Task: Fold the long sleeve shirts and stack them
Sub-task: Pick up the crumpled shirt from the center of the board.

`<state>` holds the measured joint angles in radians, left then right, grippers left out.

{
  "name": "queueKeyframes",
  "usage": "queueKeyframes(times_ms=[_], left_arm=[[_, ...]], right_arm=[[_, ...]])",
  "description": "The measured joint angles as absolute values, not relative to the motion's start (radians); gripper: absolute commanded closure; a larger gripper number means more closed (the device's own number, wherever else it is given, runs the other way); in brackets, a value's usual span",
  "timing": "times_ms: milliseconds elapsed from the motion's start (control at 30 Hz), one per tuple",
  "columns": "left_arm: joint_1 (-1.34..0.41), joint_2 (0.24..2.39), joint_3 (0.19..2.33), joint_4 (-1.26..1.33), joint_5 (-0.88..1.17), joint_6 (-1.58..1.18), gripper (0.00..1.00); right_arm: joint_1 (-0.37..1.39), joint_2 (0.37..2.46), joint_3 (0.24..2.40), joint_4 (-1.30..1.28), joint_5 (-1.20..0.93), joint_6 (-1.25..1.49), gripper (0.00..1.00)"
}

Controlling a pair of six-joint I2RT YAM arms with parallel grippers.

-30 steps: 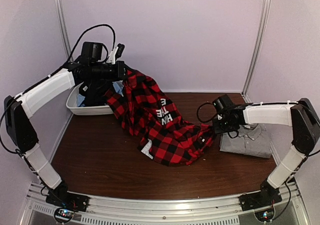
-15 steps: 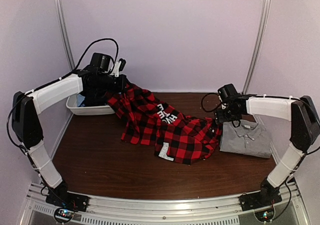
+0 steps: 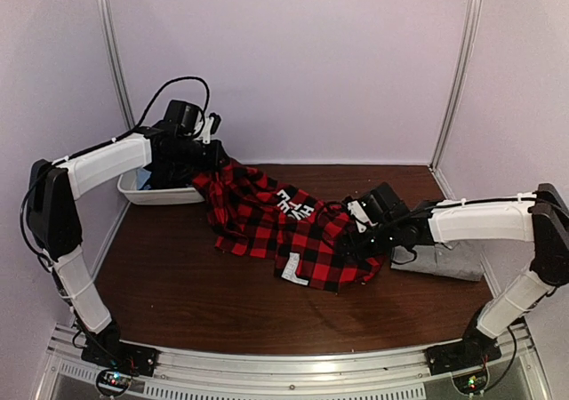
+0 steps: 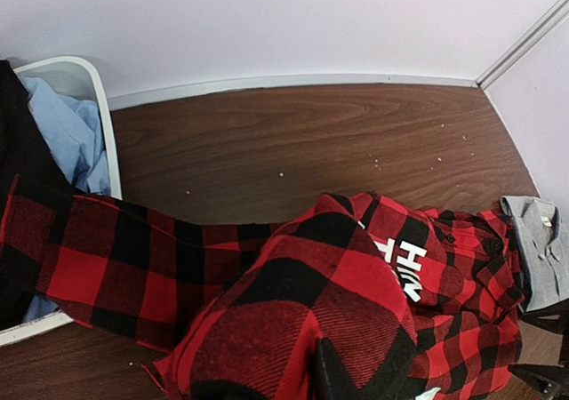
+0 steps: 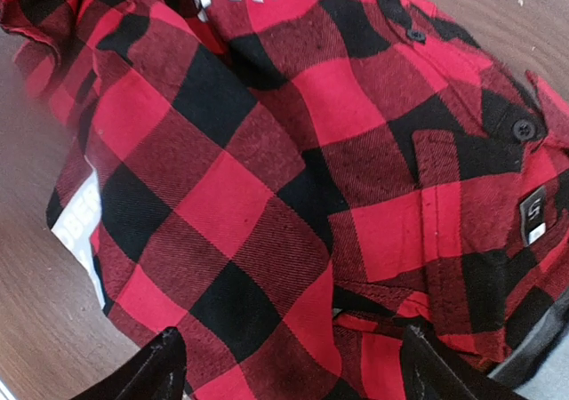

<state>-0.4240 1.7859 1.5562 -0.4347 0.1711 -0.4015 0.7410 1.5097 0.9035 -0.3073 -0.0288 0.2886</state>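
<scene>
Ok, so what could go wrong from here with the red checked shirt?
The flannel shirt lies bunched, so the open right gripper may pinch several layers. One sleeve trails over the rim of the white tub; pulling could drag the tub. The grey shirt lies close by and might get shoved.

The left arm (image 3: 107, 162) and right arm (image 3: 480, 222) have white shells between black joints; black cables (image 3: 173, 89) loop at each wrist; bases (image 3: 116, 356) meet a silver rail (image 3: 293, 364).
</scene>
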Motion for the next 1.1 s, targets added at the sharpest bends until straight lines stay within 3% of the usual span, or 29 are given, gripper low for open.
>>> queueKeyframes(times_ms=[267, 433, 767, 1100], left_arm=[[-0.424, 1.765, 1.540, -0.434, 0.191, -0.381, 0.83], [-0.421, 1.724, 1.516, -0.439, 0.194, -0.343, 0.83], [-0.416, 1.591, 1.395, -0.473, 0.257, -0.311, 0.93], [-0.416, 1.407, 1.197, -0.487, 0.379, -0.369, 1.00]], right_arm=[[0.745, 1.645, 0.904, -0.326, -0.027, 0.279, 0.99], [0.739, 1.580, 0.929, -0.448, 0.059, 0.262, 1.00], [0.627, 1.218, 1.058, -0.650, 0.172, 0.245, 1.00], [0.453, 1.196, 1.124, -0.826, 0.217, 0.202, 0.99]])
